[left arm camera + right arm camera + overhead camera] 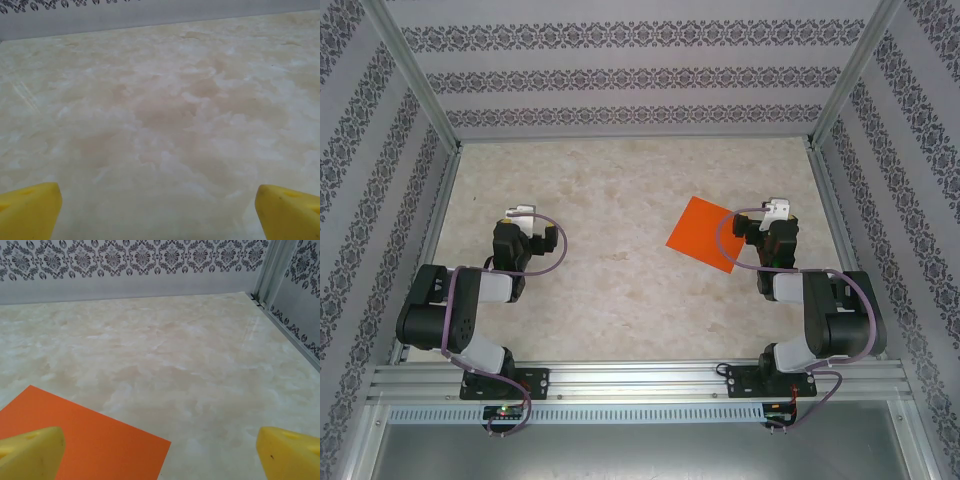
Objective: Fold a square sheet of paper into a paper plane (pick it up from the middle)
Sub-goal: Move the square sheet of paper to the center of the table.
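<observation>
We see the square sheet of paper (705,234) flat on the table (620,300), right of centre, just beside our right tool (778,208), whose jaws stand wide and empty. Our left tool (517,213), equally spread, sits well apart from it.

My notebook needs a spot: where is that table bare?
Bare: the wide middle of the marbled beige tabletop between the black left arm and the square sheet of bright orange paper, and the far strip along the patterned back wall. Crowded: the right side, where the sheet lies beside the black right arm.
</observation>
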